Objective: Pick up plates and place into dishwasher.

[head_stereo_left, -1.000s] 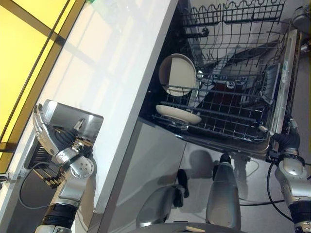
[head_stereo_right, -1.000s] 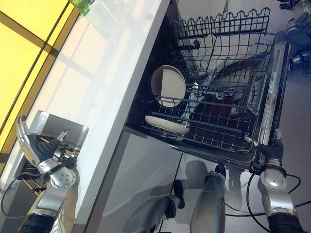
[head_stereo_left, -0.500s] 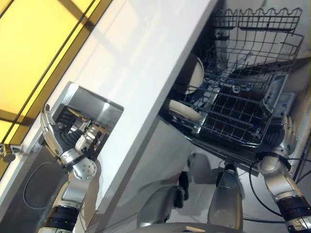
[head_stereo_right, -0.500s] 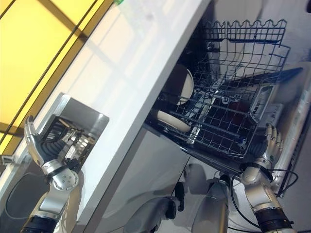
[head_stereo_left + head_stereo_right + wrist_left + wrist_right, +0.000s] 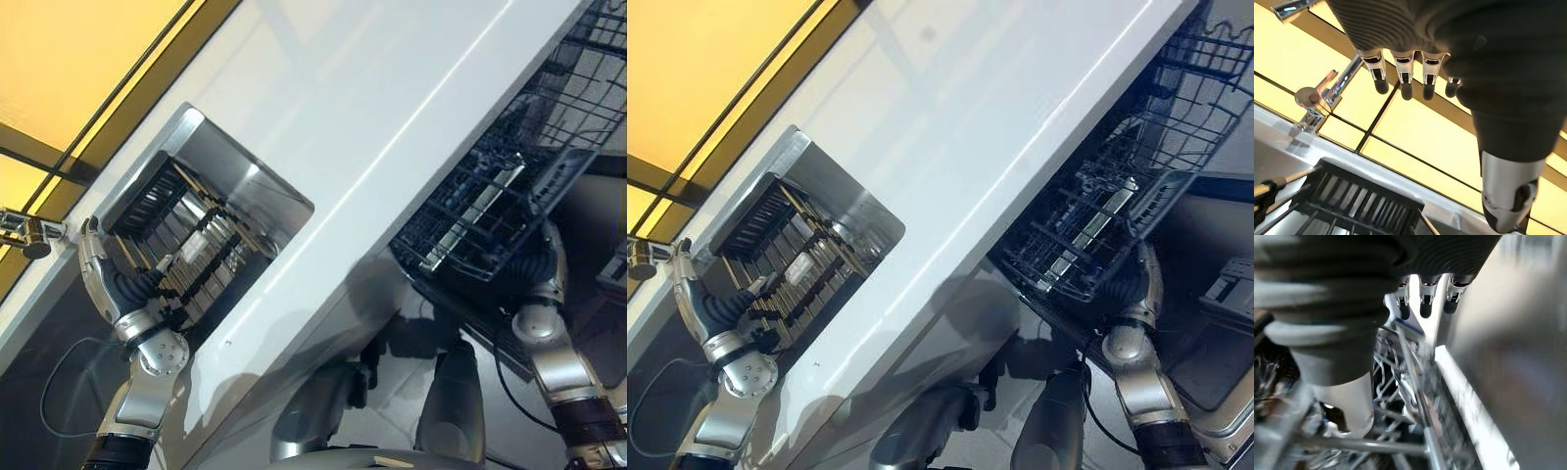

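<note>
Down at the sink (image 5: 260,191) set into the white desk (image 5: 392,98), the left robot hand (image 5: 108,284) hangs over the near rim with its fingers straight and relaxed, grasping nothing; the left wrist view shows them (image 5: 1400,78) spread loosely with a chrome faucet (image 5: 1315,95) beyond. A dark rack with wooden slats (image 5: 186,250) lies in the basin. No plate can be made out among these slats, so I cannot tell where the next plate sits.

Beside the pulled-out dishwasher rack (image 5: 500,196), the right robot hand (image 5: 542,269) pushes the wire edge inward, fingers extended and released; its wrist view shows the fingertips (image 5: 1422,306) just beside the wires, curled round none of them.

A plate of this kind is probably ceramic: stiff, fairly heavy for its bulk, slick if wet, and liable to chip against metal. I judge the best hold to be a pinch across the rim, thumb on one face and fingers on the other, carried edge-on so it slides between the rack's tines.
</note>
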`<state>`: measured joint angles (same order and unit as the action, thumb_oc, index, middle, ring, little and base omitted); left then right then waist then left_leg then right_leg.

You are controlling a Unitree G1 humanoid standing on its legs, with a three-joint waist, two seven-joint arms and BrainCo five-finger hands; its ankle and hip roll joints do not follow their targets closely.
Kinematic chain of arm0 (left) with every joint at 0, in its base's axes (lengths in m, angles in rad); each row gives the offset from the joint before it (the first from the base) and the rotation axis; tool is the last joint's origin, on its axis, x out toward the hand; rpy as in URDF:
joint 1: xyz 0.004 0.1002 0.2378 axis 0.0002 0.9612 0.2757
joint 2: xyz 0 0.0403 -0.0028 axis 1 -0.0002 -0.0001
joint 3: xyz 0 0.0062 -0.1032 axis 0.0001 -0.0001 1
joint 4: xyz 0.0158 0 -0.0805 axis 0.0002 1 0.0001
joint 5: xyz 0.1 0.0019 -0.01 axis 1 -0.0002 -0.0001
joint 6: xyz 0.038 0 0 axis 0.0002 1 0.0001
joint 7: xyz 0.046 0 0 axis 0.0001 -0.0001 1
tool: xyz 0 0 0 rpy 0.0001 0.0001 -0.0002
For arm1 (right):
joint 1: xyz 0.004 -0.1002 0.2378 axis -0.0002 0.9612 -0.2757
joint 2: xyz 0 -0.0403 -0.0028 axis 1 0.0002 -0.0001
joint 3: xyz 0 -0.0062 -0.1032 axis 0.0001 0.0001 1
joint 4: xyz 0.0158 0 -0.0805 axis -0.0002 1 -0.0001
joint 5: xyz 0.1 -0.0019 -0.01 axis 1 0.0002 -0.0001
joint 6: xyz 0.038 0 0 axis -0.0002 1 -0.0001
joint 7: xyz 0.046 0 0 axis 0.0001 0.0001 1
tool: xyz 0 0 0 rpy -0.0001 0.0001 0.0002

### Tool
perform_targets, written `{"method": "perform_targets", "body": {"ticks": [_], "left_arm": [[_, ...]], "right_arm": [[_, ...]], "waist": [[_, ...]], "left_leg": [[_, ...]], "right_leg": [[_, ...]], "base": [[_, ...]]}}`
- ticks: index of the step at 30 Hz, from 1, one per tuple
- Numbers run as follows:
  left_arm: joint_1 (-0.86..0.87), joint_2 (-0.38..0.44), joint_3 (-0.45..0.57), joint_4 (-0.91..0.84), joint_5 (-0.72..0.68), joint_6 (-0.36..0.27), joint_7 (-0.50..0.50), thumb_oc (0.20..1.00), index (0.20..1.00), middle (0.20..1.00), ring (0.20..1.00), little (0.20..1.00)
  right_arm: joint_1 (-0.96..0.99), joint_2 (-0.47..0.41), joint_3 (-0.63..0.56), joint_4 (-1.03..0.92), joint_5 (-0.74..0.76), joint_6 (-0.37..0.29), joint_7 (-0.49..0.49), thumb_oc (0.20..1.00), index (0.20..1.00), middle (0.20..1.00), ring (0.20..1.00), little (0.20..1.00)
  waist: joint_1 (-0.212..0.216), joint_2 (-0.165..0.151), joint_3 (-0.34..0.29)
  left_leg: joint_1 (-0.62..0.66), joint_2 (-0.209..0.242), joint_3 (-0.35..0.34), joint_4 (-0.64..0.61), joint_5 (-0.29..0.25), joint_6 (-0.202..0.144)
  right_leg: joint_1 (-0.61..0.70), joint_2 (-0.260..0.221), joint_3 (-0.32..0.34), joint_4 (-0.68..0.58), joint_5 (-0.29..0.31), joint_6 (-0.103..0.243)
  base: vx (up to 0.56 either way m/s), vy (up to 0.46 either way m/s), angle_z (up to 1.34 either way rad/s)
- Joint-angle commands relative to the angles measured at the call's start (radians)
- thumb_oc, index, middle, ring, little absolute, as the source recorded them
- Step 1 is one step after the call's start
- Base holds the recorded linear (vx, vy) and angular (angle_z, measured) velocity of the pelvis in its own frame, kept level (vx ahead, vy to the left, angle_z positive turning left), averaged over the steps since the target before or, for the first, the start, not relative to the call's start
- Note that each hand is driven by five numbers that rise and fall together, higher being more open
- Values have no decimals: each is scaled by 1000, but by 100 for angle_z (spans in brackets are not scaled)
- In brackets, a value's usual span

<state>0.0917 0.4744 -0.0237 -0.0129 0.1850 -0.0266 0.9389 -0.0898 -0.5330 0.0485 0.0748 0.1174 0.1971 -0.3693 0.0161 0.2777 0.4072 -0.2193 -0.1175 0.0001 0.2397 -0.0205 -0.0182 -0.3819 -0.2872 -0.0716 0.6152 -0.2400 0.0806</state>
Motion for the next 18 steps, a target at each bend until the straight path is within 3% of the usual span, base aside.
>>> {"method": "perform_targets", "body": {"ticks": [1, 6, 18], "left_arm": [[-40, 63, 24, -13, 45, -10, 34, 1000, 1000, 1000, 1000, 1000], [-111, 92, -35, 15, 6, 3, 89, 1000, 1000, 1000, 1000, 1000], [-192, 155, -50, 37, -43, -22, 134, 1000, 1000, 1000, 1000, 1000]], "right_arm": [[-202, 61, 88, -61, 265, -269, 177, 1000, 1000, 1000, 1000, 1000], [-323, 99, 197, 60, 308, -356, 236, 1000, 1000, 1000, 1000, 1000], [-599, 101, 277, 166, 301, -395, 188, 1000, 1000, 1000, 1000, 1000]], "waist": [[37, -33, -15], [59, -19, 13], [118, -9, 70]], "left_leg": [[-86, -39, 22, 175, -101, 7], [-132, -44, 22, 184, -100, 4], [-215, -50, 26, 181, -89, 14]], "right_leg": [[66, -31, 38, -269, 216, 17], [18, -37, 23, -253, 206, 19], [-64, -62, -23, -256, 225, 16]], "base": [[-62, 8, 1], [-120, 42, 1], [-115, -3, 6]]}}
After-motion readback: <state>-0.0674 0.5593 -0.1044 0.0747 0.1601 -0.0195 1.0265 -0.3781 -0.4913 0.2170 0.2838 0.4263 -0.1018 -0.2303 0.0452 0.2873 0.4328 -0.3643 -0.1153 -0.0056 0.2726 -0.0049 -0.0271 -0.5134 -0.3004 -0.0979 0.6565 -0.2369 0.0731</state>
